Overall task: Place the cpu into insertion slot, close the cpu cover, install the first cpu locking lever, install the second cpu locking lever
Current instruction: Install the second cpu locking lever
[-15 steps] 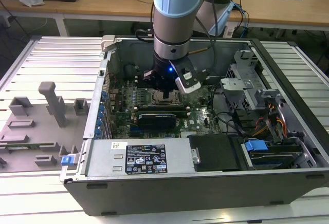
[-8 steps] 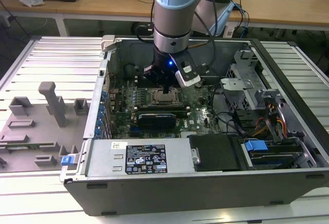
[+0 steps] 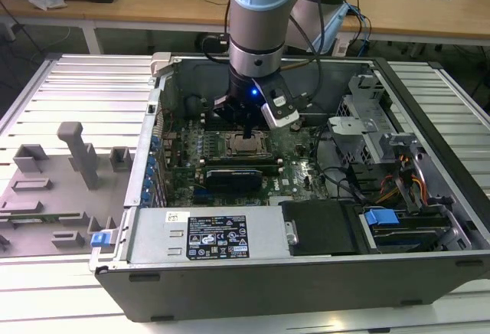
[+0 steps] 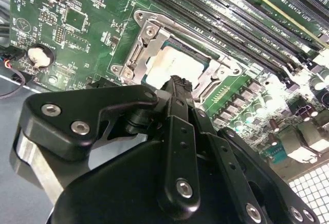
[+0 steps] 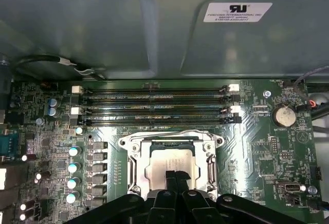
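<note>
Black gripper (image 4: 177, 88) links sit closest to you in the second wrist view, with the 2 fingertips pressed together into 1 thin tip. You can see no gap between them, and they hold nothing. That tip sits right over the cpu (image 4: 169, 67), at its near edge, but you cannot tell if it touches.

Look at the first wrist view and you see the cpu (image 5: 172, 165) lying flat inside its socket, pale and shiny. The cpu cover (image 5: 169, 142) lies down flat around it like a metal frame, with the chip showing through the hole in the middle. The fingertips (image 5: 175, 179) come up over the near edge of the chip.

On the far side of the socket, long memory slots (image 5: 154, 106) run side by side across the green motherboard (image 5: 267, 147).

From the exterior view, you see the arm (image 3: 260, 20) reaching straight down into the open computer case (image 3: 306, 273), with the gripper (image 3: 249, 131) just above the socket in the middle of the board.
</note>
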`<state>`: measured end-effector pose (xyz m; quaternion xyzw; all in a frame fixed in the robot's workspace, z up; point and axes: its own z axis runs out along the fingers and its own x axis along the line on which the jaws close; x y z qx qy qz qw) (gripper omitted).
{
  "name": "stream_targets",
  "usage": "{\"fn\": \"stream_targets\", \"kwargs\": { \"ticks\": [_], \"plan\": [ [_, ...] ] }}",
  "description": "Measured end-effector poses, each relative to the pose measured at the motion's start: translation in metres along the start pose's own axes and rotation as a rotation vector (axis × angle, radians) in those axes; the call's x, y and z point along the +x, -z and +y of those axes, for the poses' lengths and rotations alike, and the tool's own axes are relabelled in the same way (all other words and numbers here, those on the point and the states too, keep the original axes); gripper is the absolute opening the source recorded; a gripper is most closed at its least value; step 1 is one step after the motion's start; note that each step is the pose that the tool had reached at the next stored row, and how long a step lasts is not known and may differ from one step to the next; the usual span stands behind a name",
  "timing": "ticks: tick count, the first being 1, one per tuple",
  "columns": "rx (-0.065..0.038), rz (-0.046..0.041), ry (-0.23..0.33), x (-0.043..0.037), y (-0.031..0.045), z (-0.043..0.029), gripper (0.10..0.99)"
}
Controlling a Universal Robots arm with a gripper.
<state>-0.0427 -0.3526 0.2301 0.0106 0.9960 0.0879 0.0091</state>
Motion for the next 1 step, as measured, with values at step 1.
{"fn": "stream_targets", "kwargs": {
  "ticks": [1],
  "plan": [
    [0.0, 0.0, 0.0, 0.0, 0.0, 0.0, 0.106]
  ]
}}
